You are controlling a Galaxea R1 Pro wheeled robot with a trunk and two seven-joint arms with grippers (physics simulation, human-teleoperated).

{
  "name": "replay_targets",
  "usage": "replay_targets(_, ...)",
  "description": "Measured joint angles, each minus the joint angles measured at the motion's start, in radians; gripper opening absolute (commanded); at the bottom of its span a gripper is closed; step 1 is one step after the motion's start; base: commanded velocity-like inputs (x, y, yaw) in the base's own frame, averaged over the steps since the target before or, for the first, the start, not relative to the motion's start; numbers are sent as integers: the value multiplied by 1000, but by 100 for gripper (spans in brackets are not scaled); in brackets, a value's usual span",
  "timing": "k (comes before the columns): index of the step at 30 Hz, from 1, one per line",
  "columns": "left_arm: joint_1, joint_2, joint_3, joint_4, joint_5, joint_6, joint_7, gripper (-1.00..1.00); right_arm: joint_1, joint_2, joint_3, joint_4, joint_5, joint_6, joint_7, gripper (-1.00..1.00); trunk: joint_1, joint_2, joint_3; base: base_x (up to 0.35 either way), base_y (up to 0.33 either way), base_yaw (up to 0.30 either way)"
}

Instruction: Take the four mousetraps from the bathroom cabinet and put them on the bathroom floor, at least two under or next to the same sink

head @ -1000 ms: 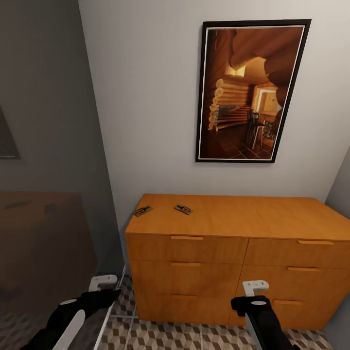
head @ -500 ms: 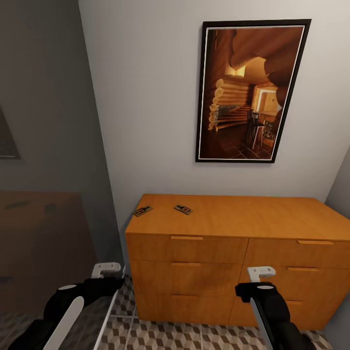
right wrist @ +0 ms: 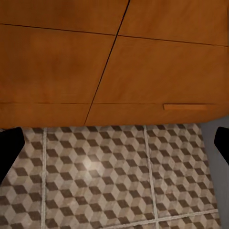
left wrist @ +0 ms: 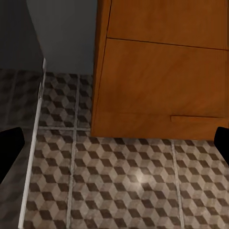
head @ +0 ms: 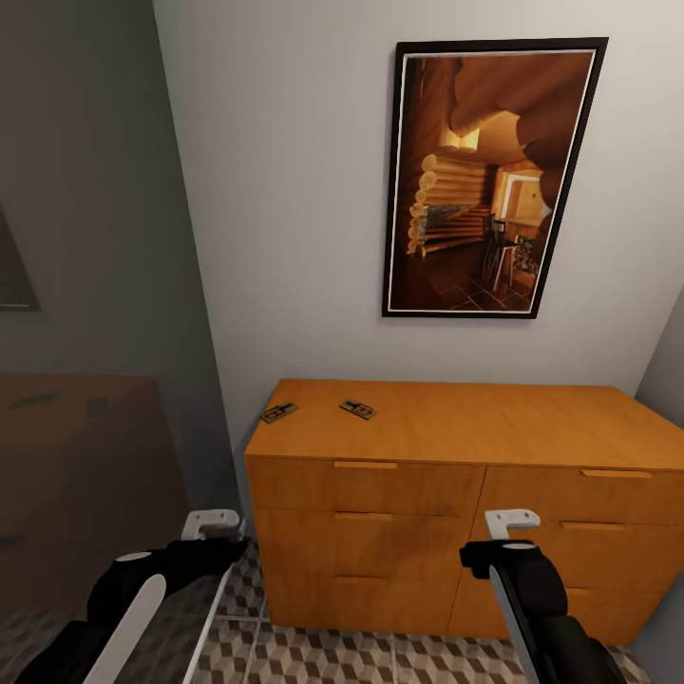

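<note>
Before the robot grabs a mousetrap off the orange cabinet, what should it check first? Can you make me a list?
1. Mousetraps in sight: ok, two lie on the cabinet top near its left back corner, mousetrap one and mousetrap two.
2. Other two mousetraps found: cannot tell.
3. Left pincer empty and open: ok, fingertips wide apart in its wrist view.
4. Right pincer empty and open: ok.
5. Pincers high enough to reach the top: not ok, both hang low by the drawers.
6. Bathroom floor free for placing: ok.
</note>
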Motion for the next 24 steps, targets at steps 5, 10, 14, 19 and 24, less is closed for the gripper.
replay_targets(5, 0, -8, 0, -1, 0, 1, 0, 100, -6, 0, 1, -2, 0, 0, 0, 100, 0, 0, 0, 0, 0, 0)
replay_targets(10, 0, -13, 0, -1, 0, 3, 0, 100, -9, 1, 1, -2, 0, 0, 0, 100, 0, 0, 0, 0, 0, 0)
replay_targets(14, 0, -15, 0, -1, 0, 9, 0, 100, -15, 0, 1, -2, 0, 0, 0, 100, 0, 0, 0, 0, 0, 0)
replay_targets(19, -1, -17, 0, -1, 0, 30, 0, 100, -25, 0, 1, -2, 0, 0, 0, 100, 0, 0, 0, 0, 0, 0)
replay_targets(24, -2, -17, 0, -2, 0, 51, 0, 100, -48, 0, 1, -2, 0, 0, 0, 100, 0, 0, 0, 0, 0, 0)
